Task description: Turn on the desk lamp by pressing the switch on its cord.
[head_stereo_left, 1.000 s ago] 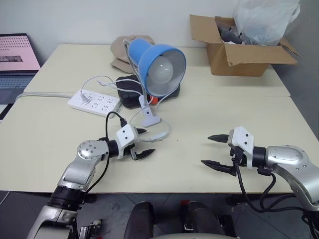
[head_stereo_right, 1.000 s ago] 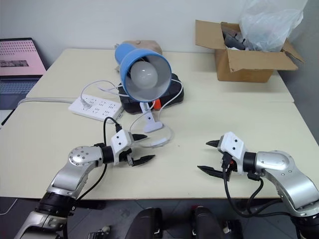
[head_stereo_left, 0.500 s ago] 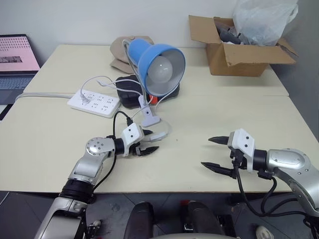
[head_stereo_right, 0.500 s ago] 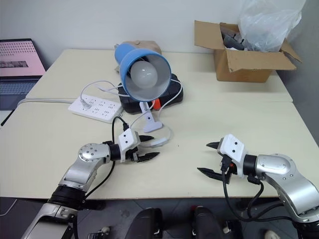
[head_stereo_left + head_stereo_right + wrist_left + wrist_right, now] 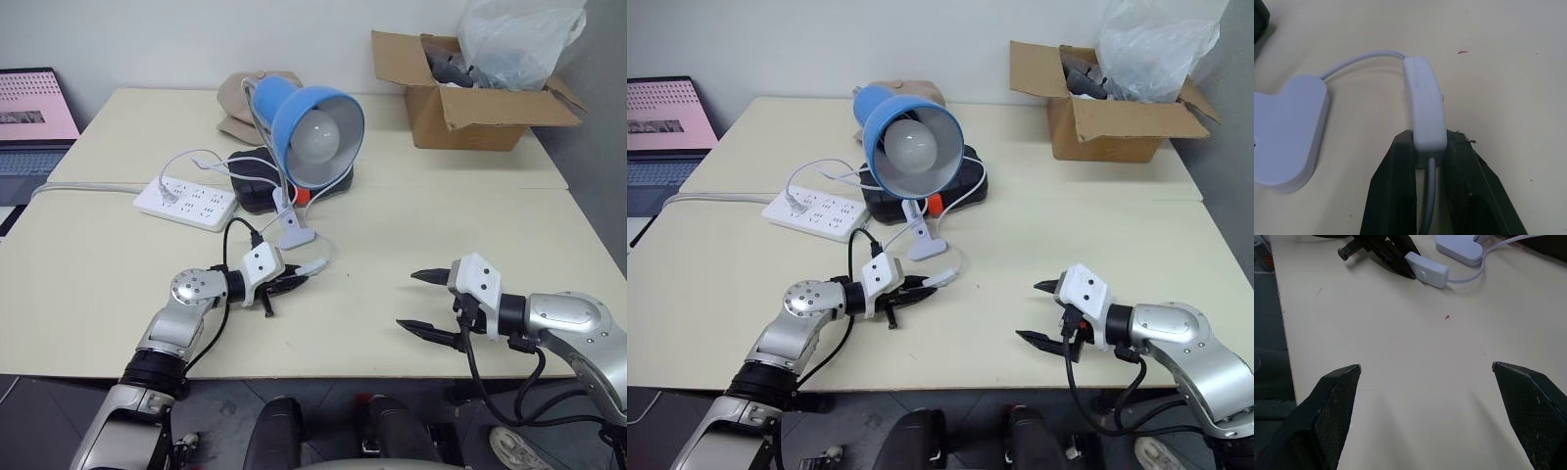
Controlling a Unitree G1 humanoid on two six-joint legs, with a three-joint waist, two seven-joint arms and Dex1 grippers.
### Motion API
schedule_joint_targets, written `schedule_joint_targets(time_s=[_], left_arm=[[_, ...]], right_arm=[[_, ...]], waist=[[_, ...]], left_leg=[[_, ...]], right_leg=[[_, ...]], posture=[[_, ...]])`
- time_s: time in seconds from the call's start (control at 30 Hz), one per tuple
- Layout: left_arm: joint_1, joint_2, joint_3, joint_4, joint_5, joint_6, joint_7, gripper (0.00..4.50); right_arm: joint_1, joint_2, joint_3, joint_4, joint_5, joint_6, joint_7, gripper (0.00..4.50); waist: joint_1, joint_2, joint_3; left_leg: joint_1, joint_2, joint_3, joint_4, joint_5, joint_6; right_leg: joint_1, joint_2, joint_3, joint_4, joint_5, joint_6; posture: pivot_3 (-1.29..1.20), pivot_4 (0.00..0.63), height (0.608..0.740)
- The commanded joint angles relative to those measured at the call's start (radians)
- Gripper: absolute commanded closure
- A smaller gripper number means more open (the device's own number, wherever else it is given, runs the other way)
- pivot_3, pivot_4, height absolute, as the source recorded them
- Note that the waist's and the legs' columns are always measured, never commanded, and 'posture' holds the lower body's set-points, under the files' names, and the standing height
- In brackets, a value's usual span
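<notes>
Left gripper (image 5: 1429, 147): a second ago its jaws stood spread, short of the switch (image 5: 1423, 105). They have since closed and now pinch the near end of the switch between both black fingers (image 5: 1396, 196), as the left wrist view shows. The arm itself has shifted a little to the right, toward the switch, over that second.

The switch lies flat on the table (image 5: 411, 235), toward the middle of the front edge, just in front of the white clip-shaped piece (image 5: 297, 235) at the foot of the lamp's neck. The cord (image 5: 1359, 59) leaves the far end of the switch in a curve, and its other run passes back between the fingers.

Right gripper (image 5: 419, 302): unchanged from the earlier frames, jaws spread wide, holding nothing, hovering over the front edge toward the right corner, well apart from the switch.

The desk lamp (image 5: 315, 134) stands where it did, on its dark base near the middle of the table, bulb unlit, shade facing the front edge. The power strip (image 5: 186, 201) and the cardboard box (image 5: 470, 98) at the back right corner have not moved.
</notes>
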Motion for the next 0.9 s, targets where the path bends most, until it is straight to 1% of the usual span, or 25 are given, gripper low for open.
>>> schedule_joint_targets(time_s=[0.03, 0.17, 0.37, 0.47, 0.6, 0.77, 0.9], left_arm=[[-0.005, -0.018, -0.01, -0.081, -0.031, 0.023, -0.025, 4.09], [-0.012, -0.025, -0.016, -0.178, -0.064, 0.082, -0.052, 4.09], [-0.016, -0.031, -0.034, -0.296, -0.088, 0.157, -0.069, 4.09], [-0.02, -0.027, -0.054, -0.326, -0.07, 0.176, -0.075, 4.09], [-0.024, -0.022, -0.072, -0.351, -0.057, 0.2, -0.065, 4.09], [-0.021, -0.014, -0.08, -0.361, -0.046, 0.204, -0.056, 4.09], [-0.014, -0.009, -0.081, -0.369, -0.043, 0.206, -0.052, 4.09]], right_arm=[[-0.039, -0.016, -0.041, -0.046, 0.036, -0.009, 0.02, 0.0], [-0.14, -0.018, 0.004, -0.039, 0.059, 0.015, 0.049, 0.0], [-0.337, 0.008, 0.149, 0.013, 0.025, 0.072, 0.076, 0.0], [-0.443, 0.042, 0.257, 0.074, -0.042, 0.06, 0.088, 0.0], [-0.544, 0.1, 0.356, 0.158, -0.118, 0.025, 0.098, 0.0], [-0.61, 0.138, 0.427, 0.251, -0.194, -0.027, 0.131, 0.0], [-0.629, 0.152, 0.451, 0.306, -0.234, -0.06, 0.157, 0.0]], waist=[[0.0, 0.0, 0.0], [-0.002, 0.0, 0.0], [-0.003, 0.0, 0.0], [-0.004, 0.0, 0.0], [-0.003, 0.0, 0.0], [-0.003, 0.0, 0.0], [-0.002, 0.0, 0.0]], left_leg=[[0.0, 0.0, 0.0, 0.0, 0.0, 0.0], [-0.001, 0.0, 0.0, 0.0, 0.0, 0.0], [0.0, 0.0, 0.0, 0.0, 0.0, 0.0], [0.0, 0.0, 0.0, 0.0, 0.0, 0.0], [-0.001, 0.0, 0.0, 0.0, 0.0, 0.0], [-0.001, 0.0, 0.001, 0.0, 0.0, 0.0], [-0.002, 0.0, 0.001, 0.0, 0.0, 0.0]], right_leg=[[0.0, 0.0, 0.0, 0.0, 0.0, 0.0], [0.0, 0.0, 0.0, 0.0, 0.0, 0.0], [0.0, 0.001, 0.0, 0.0, 0.0, 0.0], [0.0, 0.001, 0.0, 0.0, 0.0, 0.0], [-0.001, 0.001, 0.001, 0.0, 0.0, 0.0], [-0.001, 0.001, 0.001, 0.001, 0.0, 0.0], [-0.001, 0.001, 0.001, 0.0, 0.0, 0.0]], posture=[[0.0, 0.15, 0.74], [0.0, 0.15, 0.74], [0.0, 0.15, 0.74], [0.0, 0.15, 0.74], [0.0, 0.15, 0.74], [0.0, 0.15, 0.74], [0.0, 0.15, 0.74]])
